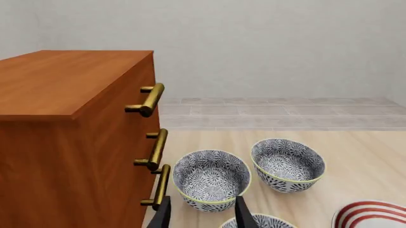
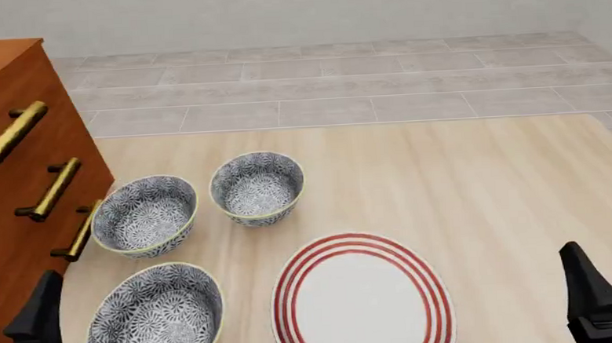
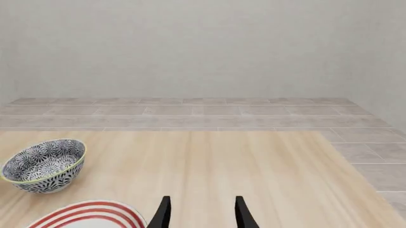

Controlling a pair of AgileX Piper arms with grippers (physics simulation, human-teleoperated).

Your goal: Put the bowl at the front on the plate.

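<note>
White plate (image 2: 362, 306) bare at lower centre, nothing moved onto it yet: the whole job is left, I'd judge.

Nearest, the left gripper (image 2: 10, 328) stands spread and empty at the lower left corner, the front bowl (image 2: 156, 317) just right of it, apart; the right gripper (image 2: 611, 289) waits spread, lower right. Farther up, two matching bowls (image 2: 146, 215) (image 2: 256, 187) beside a wooden drawer cabinet (image 2: 12, 155).

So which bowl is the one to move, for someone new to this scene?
Start at the wooden drawer cabinet on the table's left. Three patterned bowls sit beside it. The bowl nearest the camera, left of the red-ringed plate, is the target; the others sit farther back.
</note>
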